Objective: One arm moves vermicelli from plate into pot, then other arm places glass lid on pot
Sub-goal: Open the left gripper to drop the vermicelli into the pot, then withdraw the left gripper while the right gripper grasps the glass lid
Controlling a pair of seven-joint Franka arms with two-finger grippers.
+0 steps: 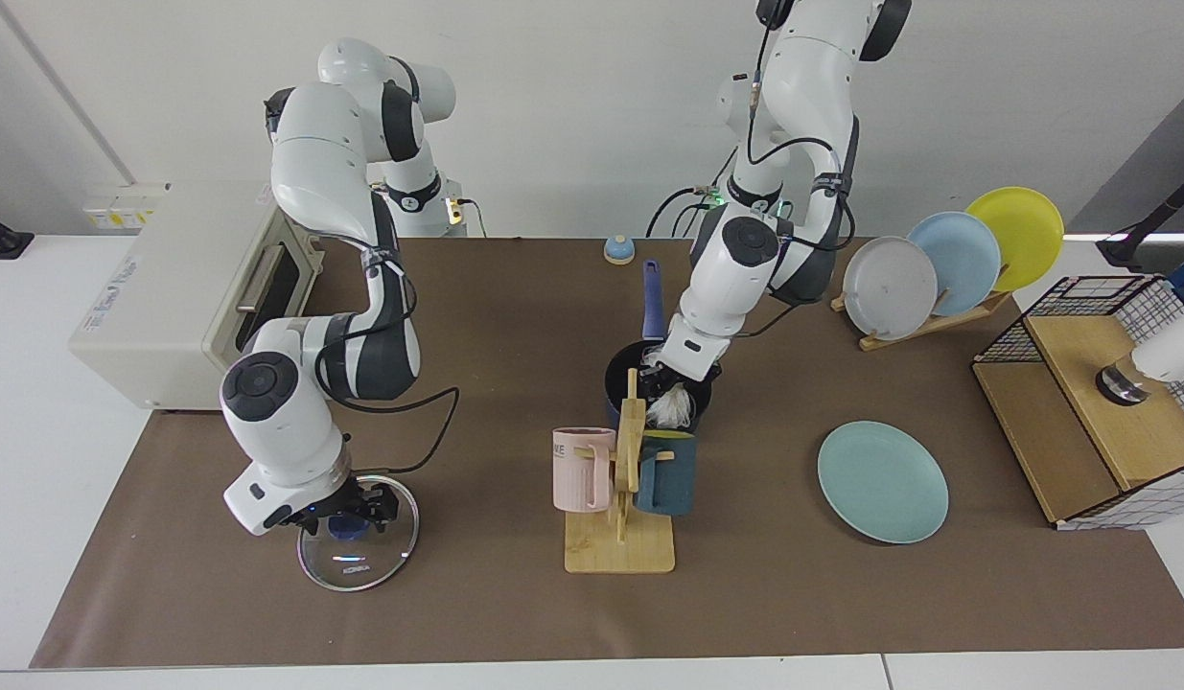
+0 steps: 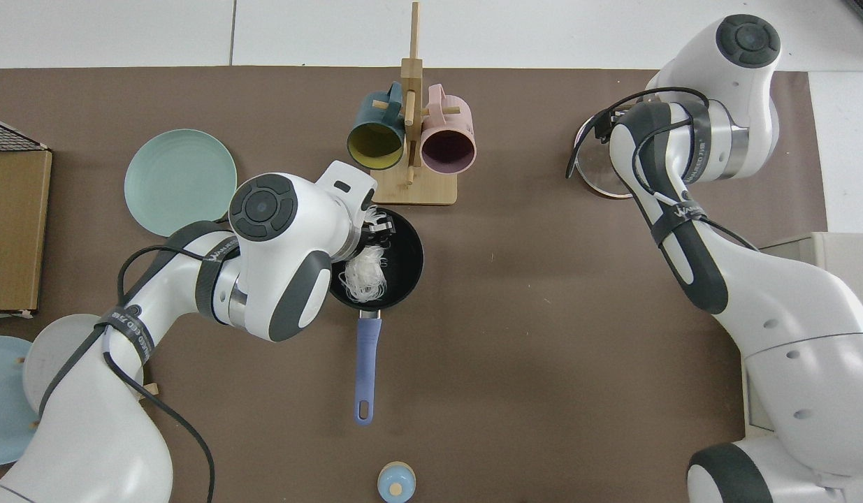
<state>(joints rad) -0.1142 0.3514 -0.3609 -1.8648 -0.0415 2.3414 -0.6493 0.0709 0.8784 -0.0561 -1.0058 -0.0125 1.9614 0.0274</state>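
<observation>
vermicelli lying inside pot, a white tangle on the dark base toward the handle side; in facing view partly seen behind the wooden mug stand. left gripper low over pot's rim on the side away from the handle, a few threads by its tip; whether clenched or released, cannot tell, wrist hides it in both views. left arm reaching down from far side, base at far right-centre. pot's blue handle pointing toward the arms' side of the desk, free of any grip.

teal plate bare, right of pot in facing view, well apart from it, near the wood-and-wire box.

glass lid flat on desk at near left. right gripper, small blue light on its body, down at the lid's blue knob, fingers either side of it; open, not holding the knob. in top view only lid's rim shows beside the right arm, gripper hidden.

pink mug and dark teal mug hanging on the stand, just near of pot. white, pale blue, yellow plates upright in rack at far right. cream appliance at far left. small blue-and-tan knob-like item on desk beyond the handle's end.
</observation>
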